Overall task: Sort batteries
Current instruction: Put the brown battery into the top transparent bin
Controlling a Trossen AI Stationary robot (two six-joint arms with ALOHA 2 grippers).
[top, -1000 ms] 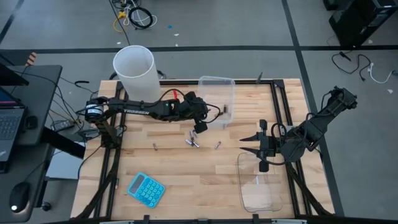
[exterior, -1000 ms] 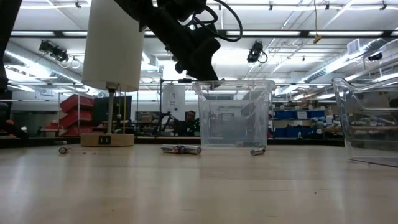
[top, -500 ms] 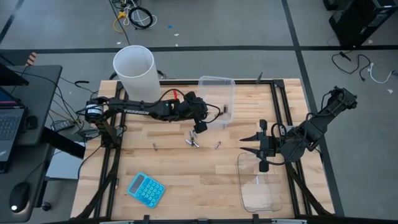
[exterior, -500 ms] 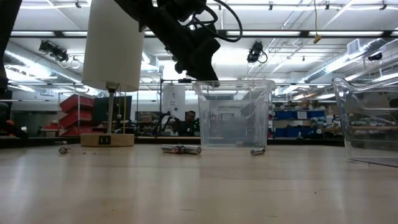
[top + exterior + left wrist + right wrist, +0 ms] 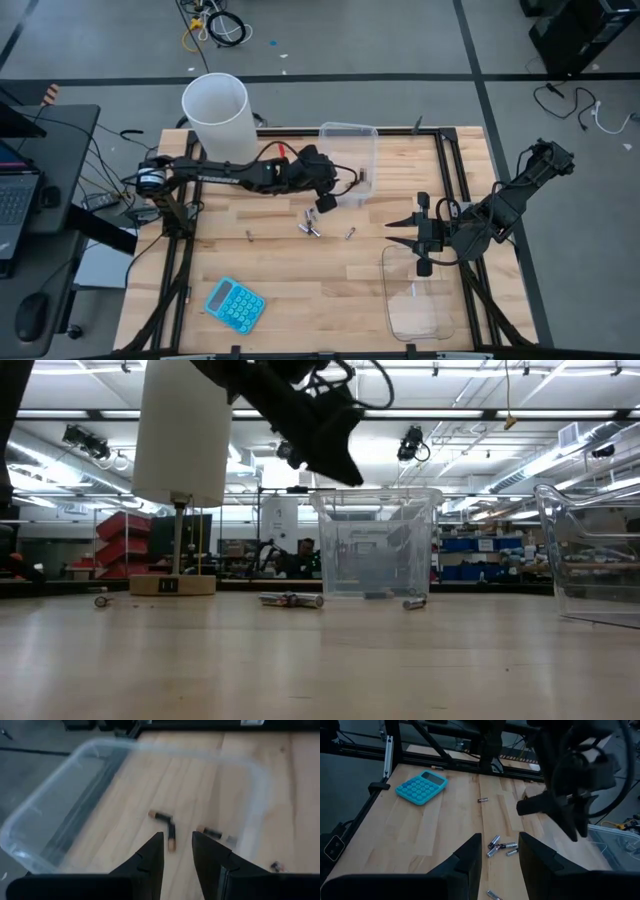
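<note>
- Two clear plastic tubs stand on the wooden table (image 5: 300,280): the far tub (image 5: 350,160) at the back edge and the near tub (image 5: 418,295) at the front right, well apart.
- Left gripper (image 5: 325,200) hangs at the far tub's left rim, raised off the table; its two dark fingers (image 5: 150,857) stand slightly apart with nothing between them.
- Three dark batteries with copper ends (image 5: 165,820) lie on the floor of the far tub, seen past those fingers: two touching in an L and a third just beside them.
- Several silvery batteries in a cluster (image 5: 310,224) lie on the table in front of the far tub, touching one another.
- One more battery (image 5: 350,234) lies near the cluster on its right, and another single battery (image 5: 249,237) lies well to its left.
- Right gripper (image 5: 400,235) waits above the table just beside the near tub's far-left corner, its fingers (image 5: 470,855) open and empty.
- Blue calculator (image 5: 235,303) lies near the front-left corner, well apart from the far tub.
- White cylinder (image 5: 215,115) stands left of the far tub at the back edge.
</note>
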